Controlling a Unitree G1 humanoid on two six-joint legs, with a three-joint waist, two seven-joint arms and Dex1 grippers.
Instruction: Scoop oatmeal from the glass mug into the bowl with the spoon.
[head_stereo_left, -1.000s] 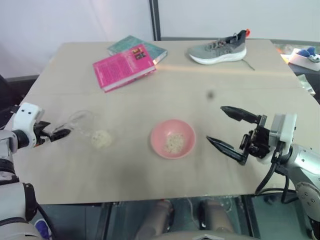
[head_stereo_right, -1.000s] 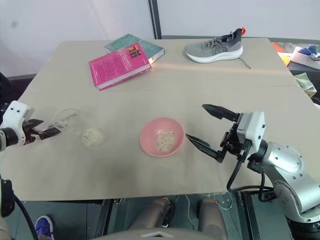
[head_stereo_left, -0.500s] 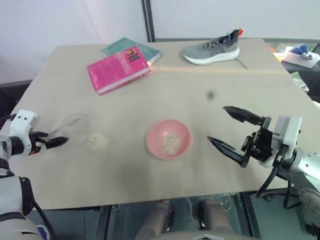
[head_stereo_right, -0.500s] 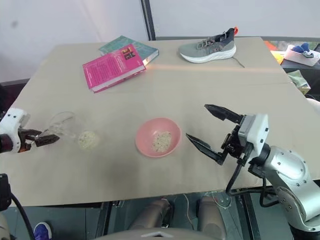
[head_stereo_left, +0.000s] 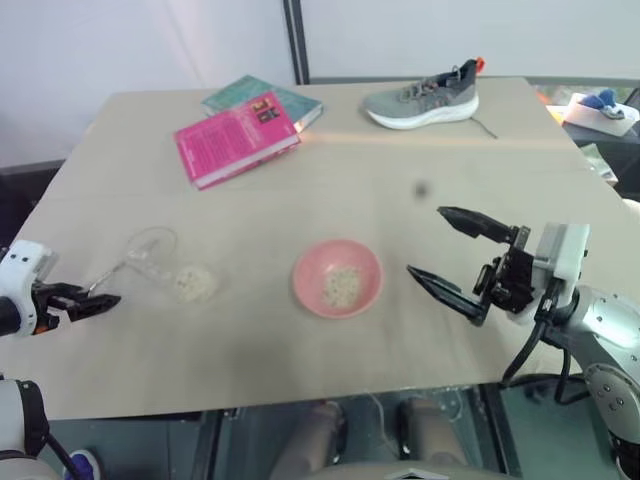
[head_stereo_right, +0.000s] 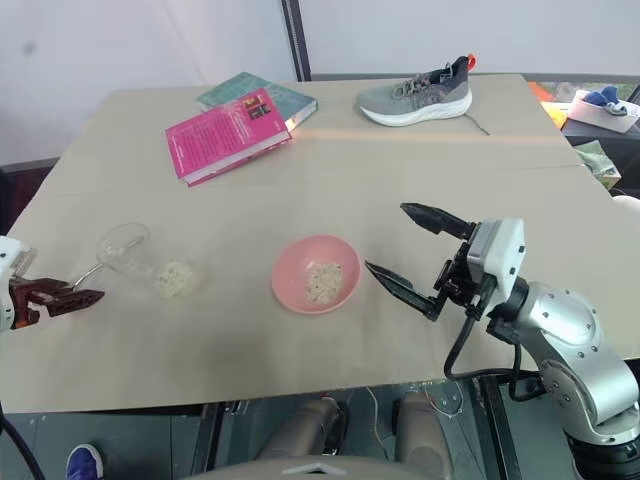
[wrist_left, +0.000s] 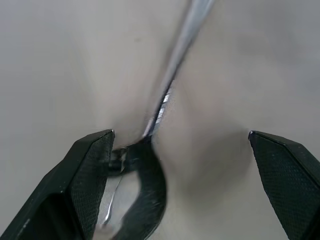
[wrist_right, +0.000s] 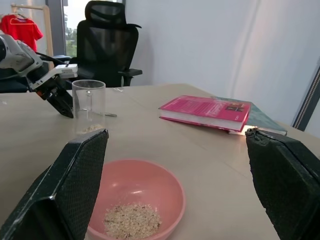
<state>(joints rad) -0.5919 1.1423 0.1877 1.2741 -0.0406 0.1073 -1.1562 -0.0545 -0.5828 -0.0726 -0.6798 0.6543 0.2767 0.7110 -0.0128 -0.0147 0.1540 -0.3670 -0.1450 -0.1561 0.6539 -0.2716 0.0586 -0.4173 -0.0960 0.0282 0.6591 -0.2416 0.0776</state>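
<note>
The clear glass mug (head_stereo_left: 152, 252) stands upright at the table's left, with pale oatmeal (head_stereo_left: 195, 283) in its bottom. A slim silver spoon (head_stereo_right: 86, 273) lies on the table, running from the mug toward my left gripper (head_stereo_left: 100, 300). That gripper is open and sits low near the left table edge, a little short of the mug. In the left wrist view the spoon (wrist_left: 165, 100) lies between the spread fingers. The pink bowl (head_stereo_left: 312, 262) sits mid-table and holds oatmeal (head_stereo_left: 342, 288). My right gripper (head_stereo_left: 425, 242) hovers open and empty to the bowl's right.
A pink book (head_stereo_left: 238, 135) lies on a teal book (head_stereo_left: 300, 100) at the back left. A grey shoe (head_stereo_left: 420, 100) rests at the back right. A black office chair (wrist_right: 107, 40) stands beyond the table's left side.
My left gripper has drawn back from the mug toward the left table edge, still open, leaving the spoon lying on the table. The right gripper has stayed put. The camera shifted slightly.
</note>
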